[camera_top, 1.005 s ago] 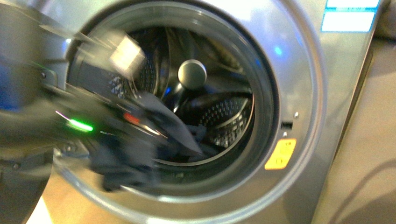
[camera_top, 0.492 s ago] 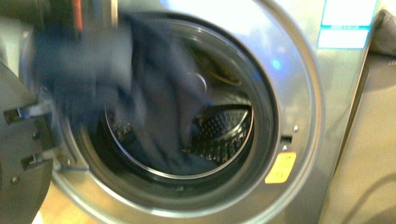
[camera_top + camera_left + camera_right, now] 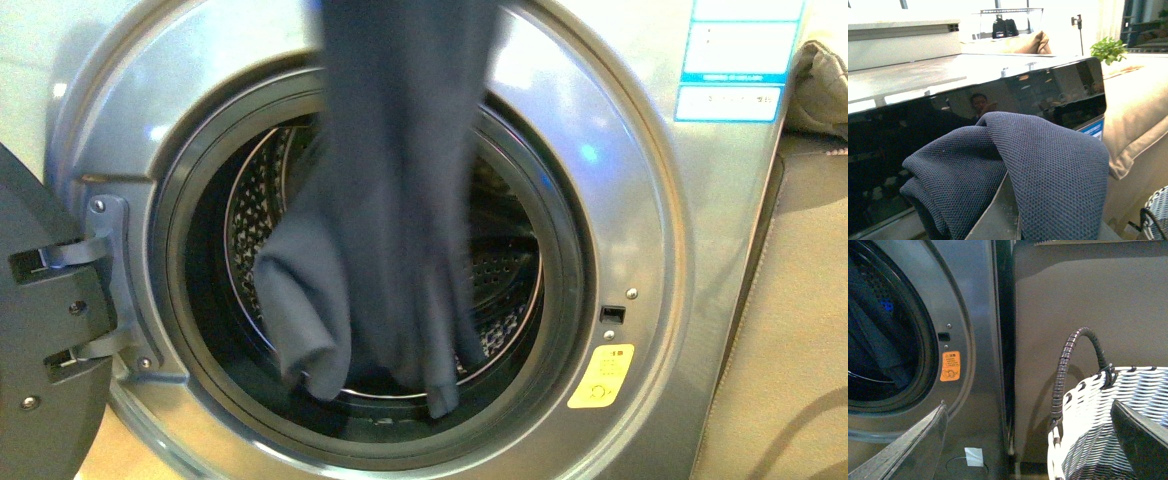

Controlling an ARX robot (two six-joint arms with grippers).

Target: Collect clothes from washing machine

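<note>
Clothes [image 3: 390, 200] hang vertically, ends down (left claw [image 3: 1003, 215] cloth-covered, grip untellable; right claw [image 3: 1028, 407] spread).

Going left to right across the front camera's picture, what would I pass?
Open door → hinge → hanging dark garment → yellow sticker → blue-white label → beige cloth.

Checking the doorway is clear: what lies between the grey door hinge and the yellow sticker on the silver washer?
In the front view, a limp dark navy fabric garment hangs across the mouth of the perforated steel drum.
</note>
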